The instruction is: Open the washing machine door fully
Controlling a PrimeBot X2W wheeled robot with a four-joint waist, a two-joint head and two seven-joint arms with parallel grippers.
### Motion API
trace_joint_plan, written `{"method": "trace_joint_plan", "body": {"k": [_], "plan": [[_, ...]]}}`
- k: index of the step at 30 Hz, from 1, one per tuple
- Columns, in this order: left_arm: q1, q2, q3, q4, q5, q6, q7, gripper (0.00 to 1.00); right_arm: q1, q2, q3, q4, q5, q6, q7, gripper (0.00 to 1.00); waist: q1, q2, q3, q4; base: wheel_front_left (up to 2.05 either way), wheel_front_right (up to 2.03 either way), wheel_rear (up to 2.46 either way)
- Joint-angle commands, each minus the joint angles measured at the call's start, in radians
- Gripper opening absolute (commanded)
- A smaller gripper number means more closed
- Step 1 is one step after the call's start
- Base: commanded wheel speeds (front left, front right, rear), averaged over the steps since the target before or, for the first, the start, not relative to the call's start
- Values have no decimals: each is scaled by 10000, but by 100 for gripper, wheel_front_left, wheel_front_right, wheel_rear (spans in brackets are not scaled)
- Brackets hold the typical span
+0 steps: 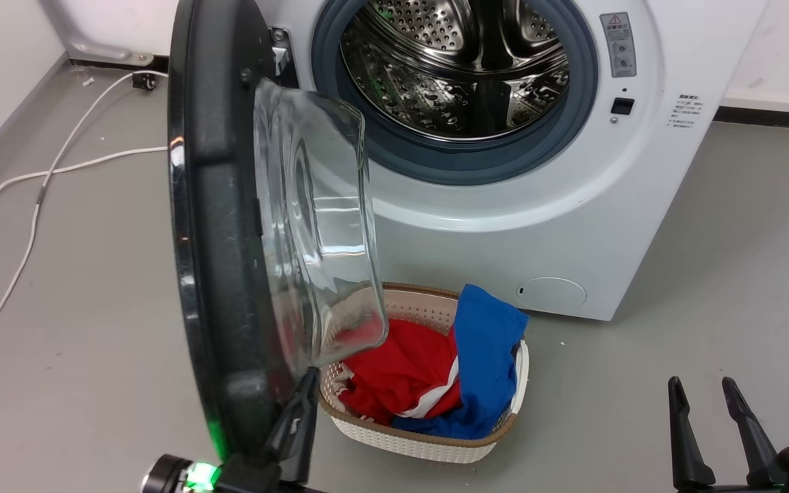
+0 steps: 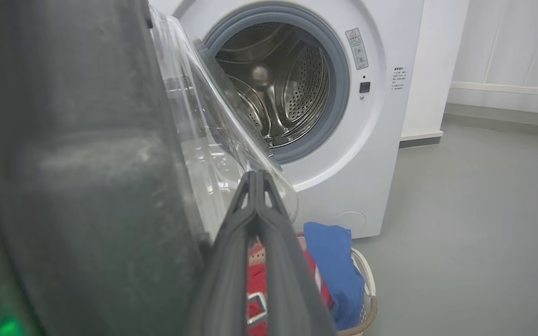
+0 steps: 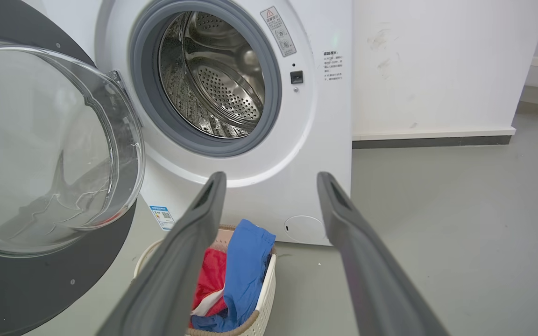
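The washing machine door [image 1: 211, 205], a black disc with a bulging clear glass bowl [image 1: 316, 226], stands swung out roughly at a right angle to the white machine [image 1: 572, 205], edge-on in the head view. Behind it the steel drum [image 1: 456, 61] lies exposed. My left gripper [image 1: 309, 375] is shut with nothing between its fingers, its tip against the door's inner side near the lower edge of the glass. In the left wrist view the door [image 2: 63, 163] is close on the left and the left gripper [image 2: 255, 173] is pressed together. My right gripper [image 1: 700, 383] hangs open at the lower right, away from the door [image 3: 17, 289].
A woven basket [image 1: 429, 445] with red cloth [image 1: 401, 376] and blue cloth [image 1: 487, 349] sits on the floor right under the open door, in front of the machine. White cables [image 1: 59, 168] run across the grey floor at the left. Open floor lies to the right.
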Motion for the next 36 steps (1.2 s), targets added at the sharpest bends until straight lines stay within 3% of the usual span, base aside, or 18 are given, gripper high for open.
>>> {"method": "trace_joint_plan", "body": {"k": [1,18,36], "plan": [[120,125,400,-43,-86,184,-6,0,58,17,-1,28,-45,0,-18,100,0,0,11,81,0,0,0],[582,560,2845,-187,-352,603,-11,0,-13,17,-49,143,-163,0,-18,100,0,0,256,424,0,0,0],[-502,686,5118,473,-551,441,-12,0,-464,17,-23,97,-342,1,-18,100,0,0,972,300,0,0,0]]}}
